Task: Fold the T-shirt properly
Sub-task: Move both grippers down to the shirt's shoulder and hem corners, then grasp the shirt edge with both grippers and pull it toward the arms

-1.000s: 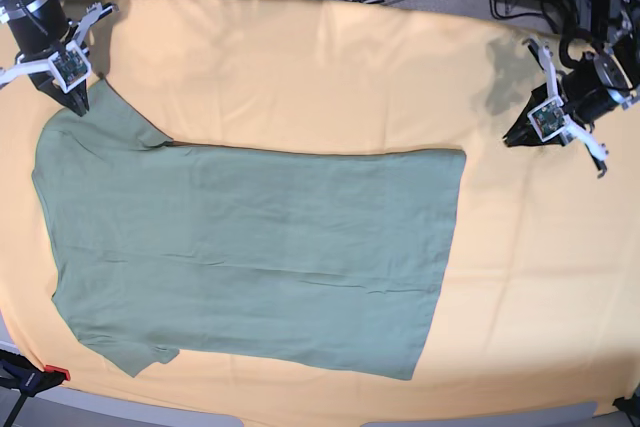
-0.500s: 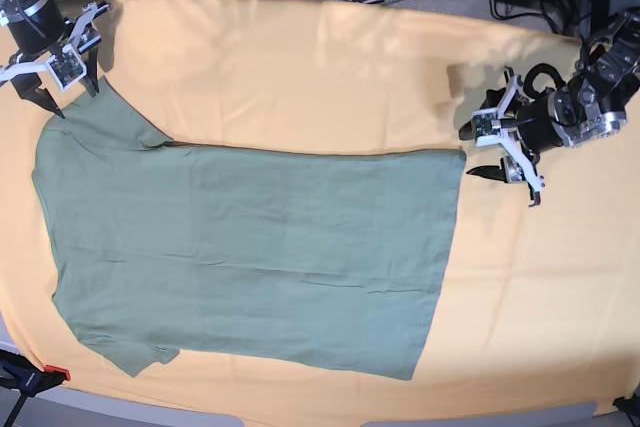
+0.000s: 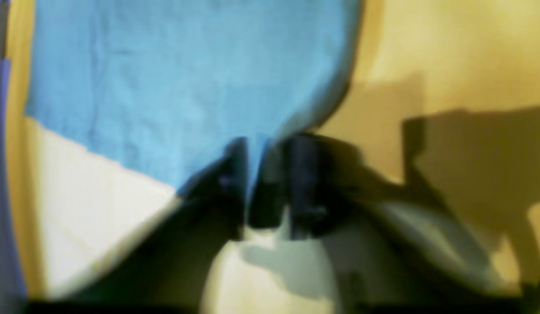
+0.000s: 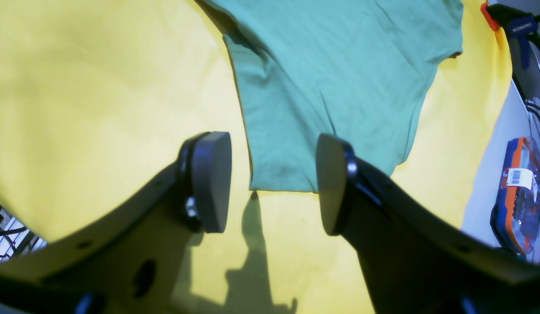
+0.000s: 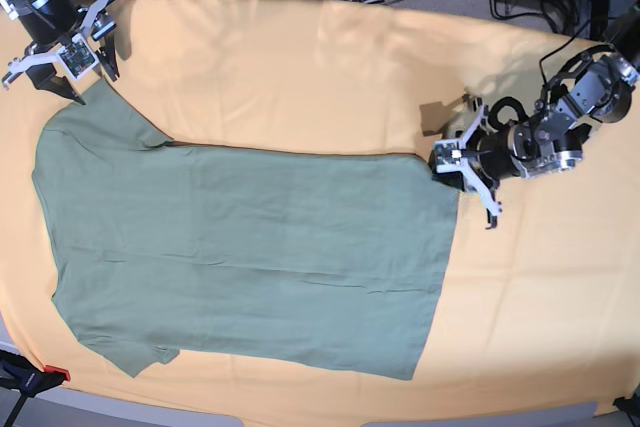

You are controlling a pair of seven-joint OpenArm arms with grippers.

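On the orange-yellow cloth [image 5: 300,57] the T-shirt [image 5: 250,247] lies flat and spread out. At its hem corner, the left gripper [image 5: 447,169] has its fingers slightly apart and closing above the shirt edge. Up by the sleeve, the right gripper [image 4: 273,183] holds its fingers [image 4: 211,181] wide apart, holding nothing, with the shirt's edge beneath them.

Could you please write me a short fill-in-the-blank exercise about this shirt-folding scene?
1. The T-shirt lies spread flat on a cloth coloured ____.
2. The left gripper is closing above the shirt's ____ corner.
3. The right gripper, poised at a sleeve, has its jaws ____.

Missing words: orange-yellow; hem; open
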